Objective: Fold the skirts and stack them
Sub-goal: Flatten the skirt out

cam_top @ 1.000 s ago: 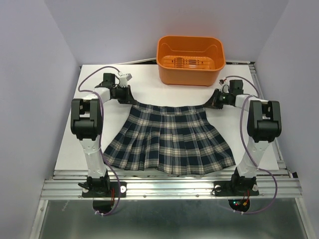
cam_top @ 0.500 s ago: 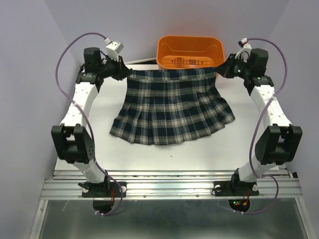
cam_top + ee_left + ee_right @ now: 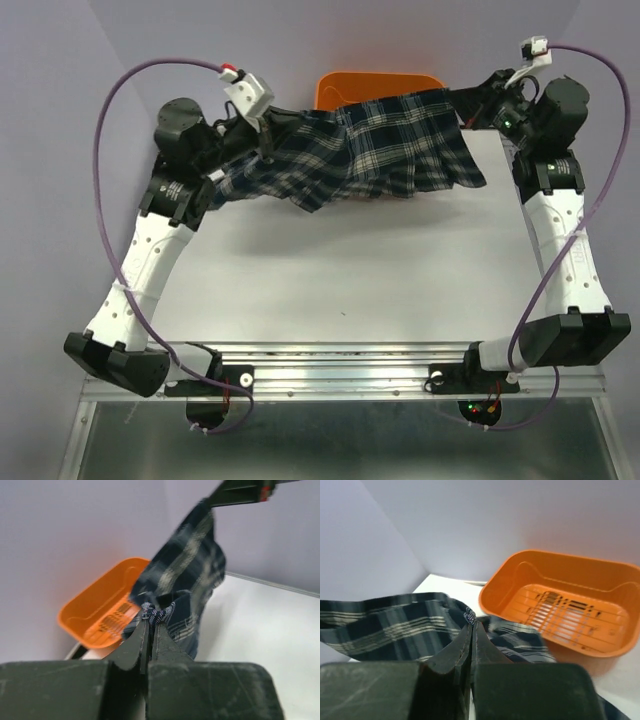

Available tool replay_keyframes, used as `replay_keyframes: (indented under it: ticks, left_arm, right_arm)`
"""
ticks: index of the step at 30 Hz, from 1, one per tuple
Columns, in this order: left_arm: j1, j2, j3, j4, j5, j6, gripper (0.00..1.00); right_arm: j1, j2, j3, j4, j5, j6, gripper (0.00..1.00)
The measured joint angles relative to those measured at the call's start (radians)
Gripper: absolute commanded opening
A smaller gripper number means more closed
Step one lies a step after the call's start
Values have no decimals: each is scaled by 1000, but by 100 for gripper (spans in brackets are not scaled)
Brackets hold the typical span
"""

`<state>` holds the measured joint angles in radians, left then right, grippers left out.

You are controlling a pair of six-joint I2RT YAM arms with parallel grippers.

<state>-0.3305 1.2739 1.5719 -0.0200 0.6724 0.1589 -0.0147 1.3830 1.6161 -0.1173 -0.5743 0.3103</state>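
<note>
Fig.: L gripper (image 3: pixel 150 619) & R gripper (image 3: pixel 471 625), jaws pinched shut on opposite skirt (image 3: pixel 380 140) corners, hold it aloft & spread, hem hanging, prob. to lay flat for folding.

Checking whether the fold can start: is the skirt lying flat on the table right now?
No, the skirt hangs in the air, stretched between the left gripper and the right gripper.

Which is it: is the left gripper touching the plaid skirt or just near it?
Touching. The left wrist view shows the left gripper shut, a bunch of the skirt pinched between its tips.
</note>
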Motion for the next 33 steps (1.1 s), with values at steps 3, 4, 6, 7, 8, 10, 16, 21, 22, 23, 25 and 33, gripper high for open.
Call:
replay_keyframes:
  ticks: [3, 4, 6, 7, 8, 10, 16, 21, 22, 23, 25, 33]
  left_arm:
    - [-87, 56, 21, -20, -8, -9, 0]
    - [-107, 81, 27, -34, -12, -16, 0]
    - [-101, 113, 32, -56, -27, -31, 0]
    - [-89, 121, 31, -66, -38, -38, 0]
    - [-69, 125, 31, -78, -47, -45, 0]
    - [-16, 126, 32, -93, -64, -61, 0]
    - [85, 105, 31, -93, -99, -83, 0]
    - [84, 42, 2, -97, -106, -70, 0]
    - [82, 16, -16, -94, -111, -61, 0]
    - [81, -6, -37, -94, -114, -53, 0]
    - [81, -60, -77, -111, -122, -30, 0]
    - [77, -380, -208, -221, -131, 62, 0]
  right_arm:
    - [28, 22, 0, -4, -17, 11, 1]
    - [37, 31, 0, -13, -14, 5, 1]
    - [45, 34, 0, -51, 16, -26, 1]
    - [47, 33, 1, -59, 27, -35, 1]
    - [47, 29, 1, -67, 51, -54, 1]
    - [47, 17, 5, -91, 98, -90, 1]
    - [47, -55, 4, -135, 221, -169, 1]
    - [49, -109, 5, -155, 272, -210, 1]
    - [49, -119, 5, -164, 273, -217, 1]
    - [49, -129, 5, -177, 272, -223, 1]
    - [49, -163, 4, -216, 270, -242, 1]
    - [49, -435, -61, -394, 221, -299, 1]
